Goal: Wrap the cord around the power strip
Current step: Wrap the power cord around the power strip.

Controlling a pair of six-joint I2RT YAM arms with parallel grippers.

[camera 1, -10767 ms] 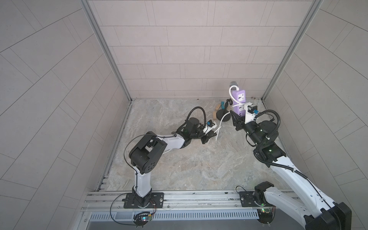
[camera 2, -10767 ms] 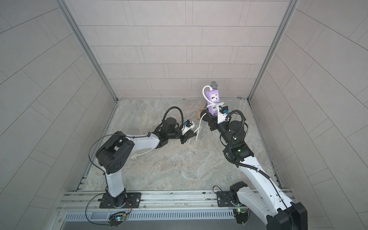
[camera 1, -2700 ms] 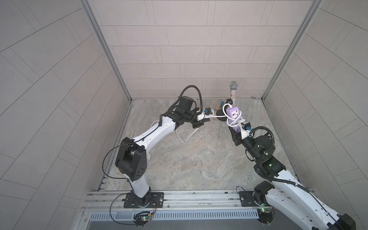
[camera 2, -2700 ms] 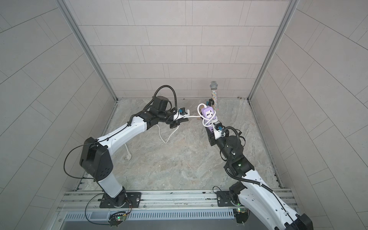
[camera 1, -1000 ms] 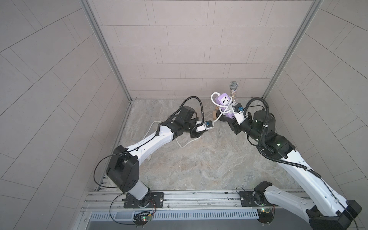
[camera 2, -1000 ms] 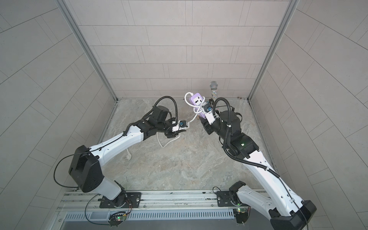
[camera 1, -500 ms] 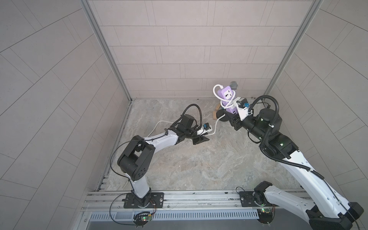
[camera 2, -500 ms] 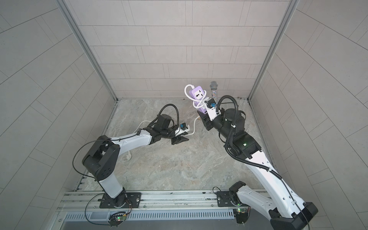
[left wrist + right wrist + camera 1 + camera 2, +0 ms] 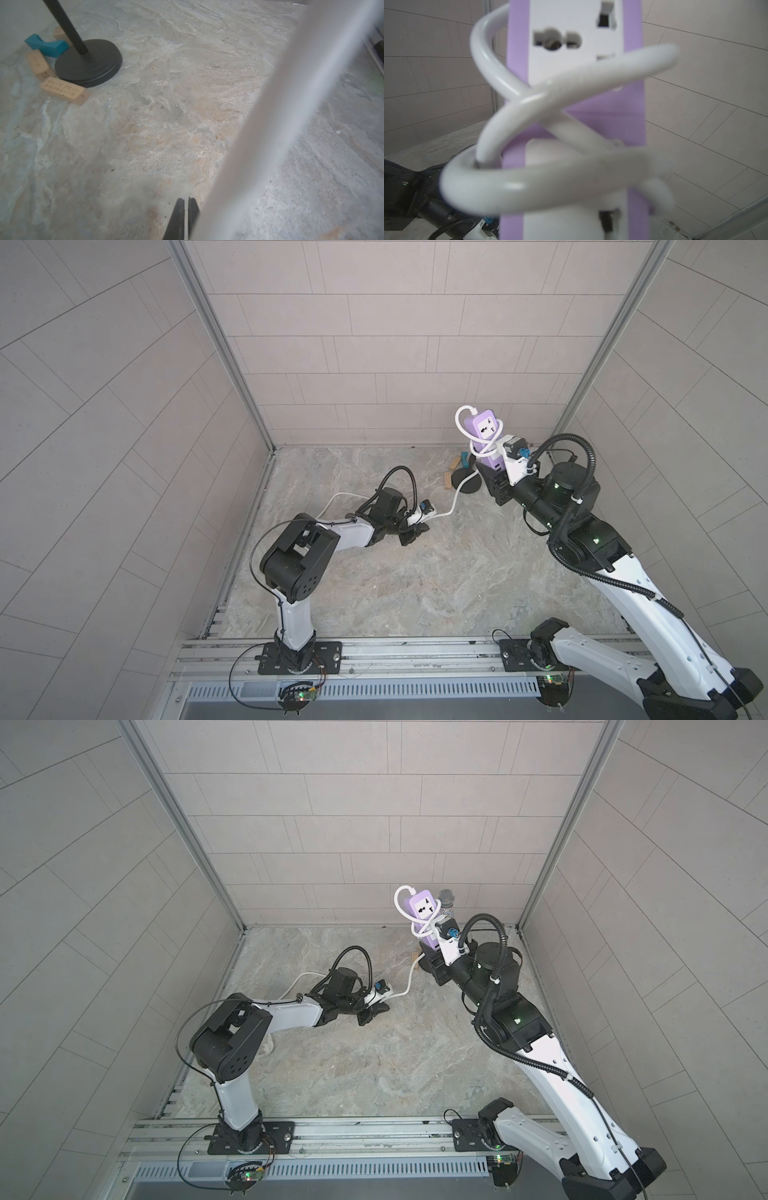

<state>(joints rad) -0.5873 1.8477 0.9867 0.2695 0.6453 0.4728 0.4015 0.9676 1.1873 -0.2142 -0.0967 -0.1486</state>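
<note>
The lavender power strip (image 9: 484,434) (image 9: 424,908) (image 9: 517,41) stands upright in the air at the back right, its lower end in my right gripper (image 9: 492,472) (image 9: 433,952), which is shut on it. The white cord (image 9: 455,499) (image 9: 409,979) (image 9: 571,87) loops around the strip in a few turns, then drops to the floor, passes over my left wrist and trails off left. My left gripper (image 9: 415,533) (image 9: 374,1013) (image 9: 185,202) is low over the floor and shut, with nothing between its fingers. The cord (image 9: 291,104) runs as a blurred band beside them.
A black round stand base (image 9: 467,483) (image 9: 88,62) sits under the raised strip, with wooden blocks (image 9: 64,90) and a teal block (image 9: 46,44) around it. A glittery microphone (image 9: 446,898) stands behind the strip. Tiled walls close in the back and both sides.
My left gripper opened, let go of the cord and shut again while pulling back and down toward the floor. The right arm lifted the strip slightly and shifted it right.
</note>
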